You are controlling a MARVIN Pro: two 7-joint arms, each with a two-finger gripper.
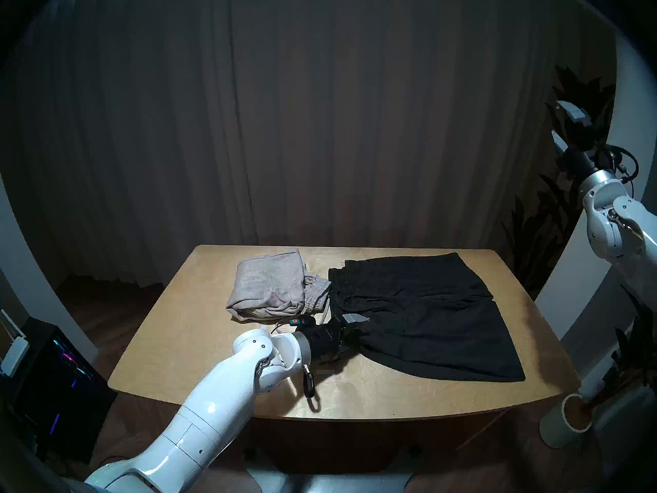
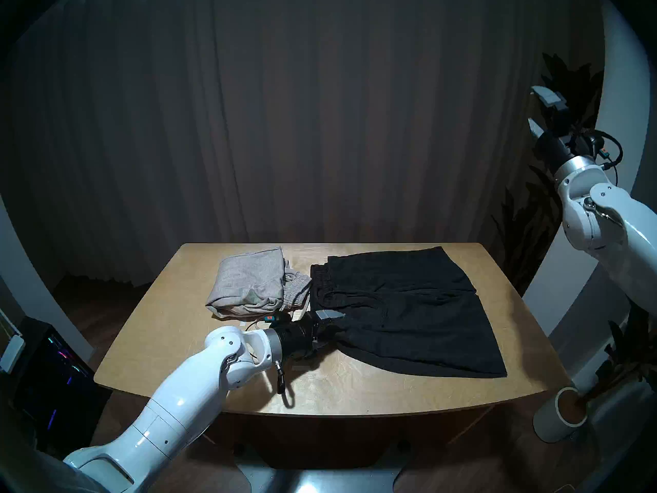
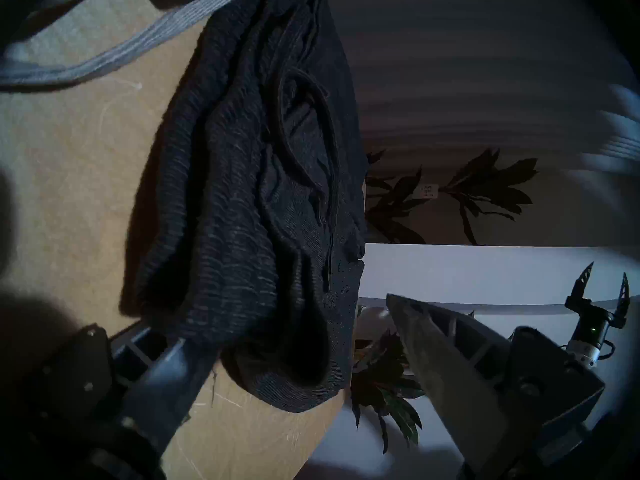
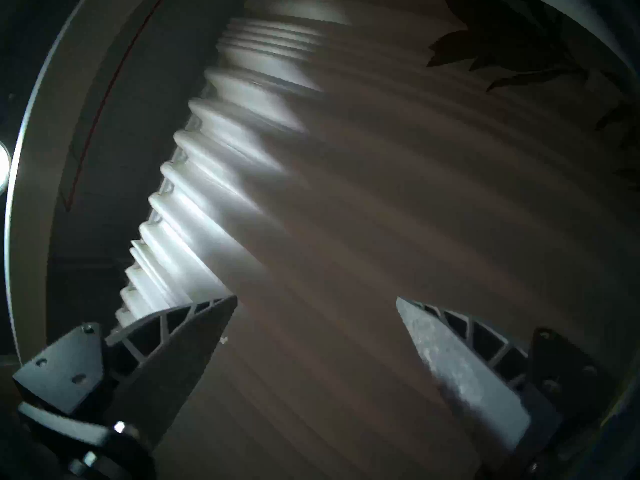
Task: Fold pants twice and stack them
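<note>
No readable writing anywhere. On the wooden tabletop (image 1: 355, 392), mid-frame, the black pants (image 1: 426, 311) lie spread right of the folded grey pants (image 1: 270, 286). The left gripper (image 1: 350, 334) has its jaws spread around the black hem; the right gripper (image 1: 565, 126) is raised at right, jaws released. Dark curtain (image 1: 320, 108) behind.

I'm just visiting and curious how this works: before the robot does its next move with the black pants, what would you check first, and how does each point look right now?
1. Light grey knit pants folded and set aside on the wooden table: ok.
2. Black knit pants folded twice: not ok, they lie wide, beside the grey ones, not stacked.
3. Left gripper at the black cloth's near corner: ok, open, cloth bunched between its fingers.
4. Firm hold on that corner: cannot tell.
5. Right gripper ready to help: not ok, open, empty, raised off to the side.
6. Cloth all on the table: ok.
</note>
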